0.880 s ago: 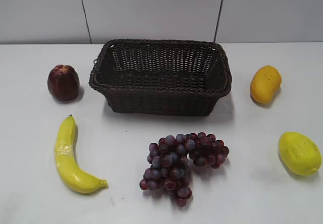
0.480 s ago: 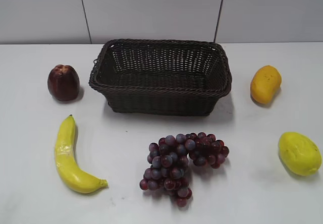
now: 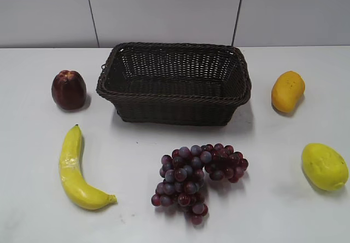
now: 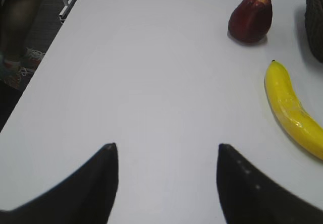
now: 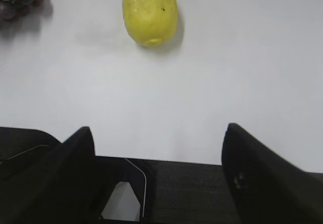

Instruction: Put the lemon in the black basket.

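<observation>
The lemon point(image 3: 324, 166) is lying on the white desk point(image 3: 136, 166) at the near right, well apart from the black basket point(image 3: 175, 83), which is sitting empty at the back centre. The left gripper point(image 4: 164, 178) is hanging released over bare desk near the banana point(image 4: 292, 110). The right gripper point(image 5: 159, 153) is also spread wide, gripping nothing, short of the lemon.

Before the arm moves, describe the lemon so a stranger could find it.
Start at the black basket at the table's back centre. Go to the near right corner: the lemon lies alone there. It is paler and greener than the orange mango behind it.
</observation>
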Motion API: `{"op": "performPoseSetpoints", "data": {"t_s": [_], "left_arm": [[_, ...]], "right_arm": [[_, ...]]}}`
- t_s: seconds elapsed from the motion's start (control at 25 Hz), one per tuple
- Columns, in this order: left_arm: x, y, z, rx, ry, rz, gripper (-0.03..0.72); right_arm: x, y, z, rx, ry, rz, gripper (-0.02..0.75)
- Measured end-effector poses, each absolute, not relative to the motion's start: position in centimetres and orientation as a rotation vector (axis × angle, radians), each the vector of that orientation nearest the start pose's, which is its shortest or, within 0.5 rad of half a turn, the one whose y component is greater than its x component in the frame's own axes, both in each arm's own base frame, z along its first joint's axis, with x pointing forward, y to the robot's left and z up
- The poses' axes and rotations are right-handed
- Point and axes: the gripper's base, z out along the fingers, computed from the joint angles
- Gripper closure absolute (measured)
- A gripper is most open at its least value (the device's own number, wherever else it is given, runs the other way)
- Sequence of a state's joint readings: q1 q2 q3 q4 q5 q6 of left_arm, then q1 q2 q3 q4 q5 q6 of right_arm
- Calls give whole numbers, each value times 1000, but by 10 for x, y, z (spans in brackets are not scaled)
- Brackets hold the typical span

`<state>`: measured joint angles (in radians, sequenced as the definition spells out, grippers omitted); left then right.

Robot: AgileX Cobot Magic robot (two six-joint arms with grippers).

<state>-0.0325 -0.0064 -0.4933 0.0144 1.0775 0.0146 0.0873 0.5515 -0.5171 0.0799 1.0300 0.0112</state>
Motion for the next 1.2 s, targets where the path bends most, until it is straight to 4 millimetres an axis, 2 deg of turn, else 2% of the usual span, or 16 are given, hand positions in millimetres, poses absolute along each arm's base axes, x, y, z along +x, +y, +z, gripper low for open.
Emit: {"op": "performPoseSetpoints", "data": {"t_s": [0.36, 0.48, 0.6, 0.84, 1.2], "left_arm": [[-6, 1, 274, 48, 2061, 6, 232], [-6, 1, 274, 48, 2061, 6, 232], [-6, 1, 274, 48, 2061, 6, 232], [-6, 1, 274, 48, 2061, 6, 232], [-6, 1, 274, 48, 2061, 6, 232]], "right_arm": [[137, 19, 272, -87, 2634, 138, 149], [158, 21, 267, -105, 2689, 142, 142], [180, 27, 260, -131, 2736, 199, 94], [218, 31, 236, -139, 2802, 201, 70], [250, 31, 187, -142, 2895, 159, 73]]}}
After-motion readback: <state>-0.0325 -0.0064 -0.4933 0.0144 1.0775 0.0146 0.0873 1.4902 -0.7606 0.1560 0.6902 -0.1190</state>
